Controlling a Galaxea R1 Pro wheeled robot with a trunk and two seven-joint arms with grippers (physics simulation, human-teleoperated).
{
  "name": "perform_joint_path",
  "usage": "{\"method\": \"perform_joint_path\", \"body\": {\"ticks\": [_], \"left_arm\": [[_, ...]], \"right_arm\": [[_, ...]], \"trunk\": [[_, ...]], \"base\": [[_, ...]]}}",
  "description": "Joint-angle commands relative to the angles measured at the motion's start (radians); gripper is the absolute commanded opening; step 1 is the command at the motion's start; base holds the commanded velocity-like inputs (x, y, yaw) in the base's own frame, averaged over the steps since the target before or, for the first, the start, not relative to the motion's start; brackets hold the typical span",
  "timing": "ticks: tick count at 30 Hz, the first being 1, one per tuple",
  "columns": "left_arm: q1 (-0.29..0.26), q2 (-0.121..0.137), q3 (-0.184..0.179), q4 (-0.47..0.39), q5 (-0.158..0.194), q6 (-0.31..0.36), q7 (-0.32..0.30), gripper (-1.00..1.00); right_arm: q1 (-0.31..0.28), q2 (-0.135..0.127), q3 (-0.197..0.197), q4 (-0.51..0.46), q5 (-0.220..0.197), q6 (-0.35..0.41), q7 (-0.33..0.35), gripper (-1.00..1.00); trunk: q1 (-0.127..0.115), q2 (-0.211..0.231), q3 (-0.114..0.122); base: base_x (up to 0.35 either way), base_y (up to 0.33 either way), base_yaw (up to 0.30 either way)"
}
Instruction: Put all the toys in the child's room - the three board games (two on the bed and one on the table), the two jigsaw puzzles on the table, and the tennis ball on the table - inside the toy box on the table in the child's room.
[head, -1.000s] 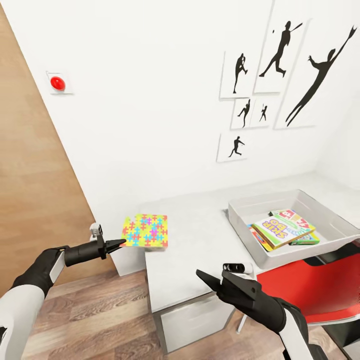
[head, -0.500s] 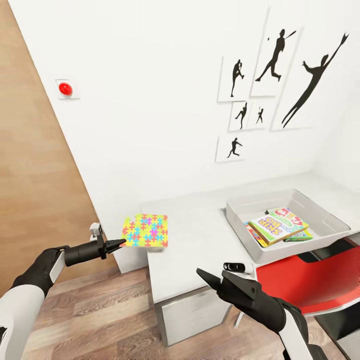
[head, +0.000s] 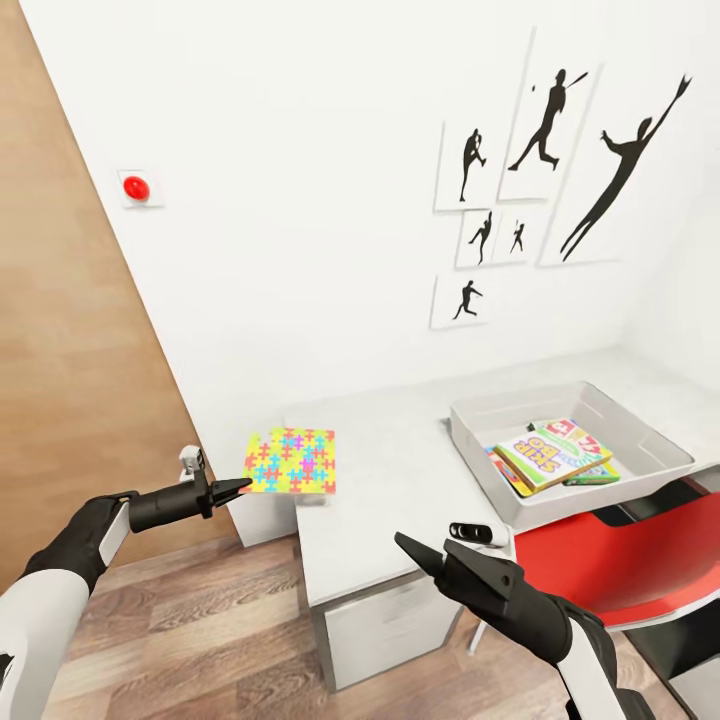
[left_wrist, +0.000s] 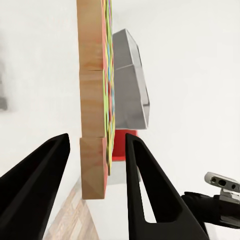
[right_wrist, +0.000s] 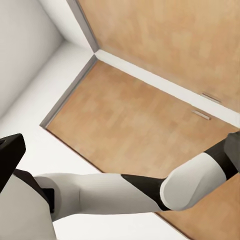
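Observation:
My left gripper (head: 238, 487) is shut on the edge of a jigsaw puzzle (head: 291, 461), a flat square board in yellow, pink, blue and green. I hold it level over the left end of the table (head: 400, 470). The left wrist view shows the puzzle (left_wrist: 95, 125) edge-on between my two fingers. The light-grey toy box (head: 600, 396) stands on the table to the right, with board games (head: 548, 456) stacked inside it. My right gripper (head: 412, 552) hovers open and holds nothing, in front of the table's near edge. The tennis ball is out of view.
A red chair (head: 600, 560) stands under the table's right part, just below the toy box. A brown wooden door (head: 70, 350) fills the left side. Black silhouette pictures (head: 540, 150) and a red button (head: 135, 187) hang on the white wall. Wood-plank floor (head: 200, 620) lies beneath my arms.
The camera has shifted, so the pictures sit slightly lower and the toy box slightly to the left. Both arms keep their pose, and the puzzle stays in my left gripper.

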Motion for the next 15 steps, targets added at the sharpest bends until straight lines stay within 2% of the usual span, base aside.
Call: {"method": "perform_joint_path", "body": {"ticks": [1,6,11,12,14,15], "left_arm": [[-0.001,0.0,0.0,0.0,0.001,0.01,-0.003,-1.0],[-0.001,0.0,0.001,0.0,0.001,0.01,-0.003,-1.0],[-0.001,0.001,0.001,0.0,0.001,0.01,-0.003,-1.0],[-0.001,0.001,0.001,-0.002,0.001,0.01,-0.003,-1.0],[-0.001,0.0,0.001,-0.003,0.001,0.01,-0.003,-1.0],[-0.001,0.0,0.001,-0.004,0.001,0.01,-0.003,-1.0]], "right_arm": [[-0.001,0.0,0.0,0.0,-0.002,0.004,0.0,1.0],[-0.001,0.0,0.001,0.0,0.002,0.002,-0.003,1.0],[-0.001,0.001,0.005,0.0,0.007,0.001,-0.044,1.0],[-0.001,0.002,0.006,0.0,0.011,0.0,-0.127,1.0],[-0.002,0.003,0.006,-0.001,0.013,0.0,-0.189,1.0],[-0.002,0.003,0.006,-0.002,0.014,0.002,-0.257,1.0]], "trunk": [[-0.004,0.006,0.002],[-0.023,0.041,0.018],[-0.042,0.076,0.033],[-0.046,0.083,0.037],[-0.054,0.097,0.043],[-0.058,0.104,0.046]], "base": [[0.0,0.0,0.0],[0.0,0.0,0.0],[0.0,0.0,0.0],[0.0,0.0,0.0],[0.0,0.0,0.0],[0.0,0.0,0.0]]}}
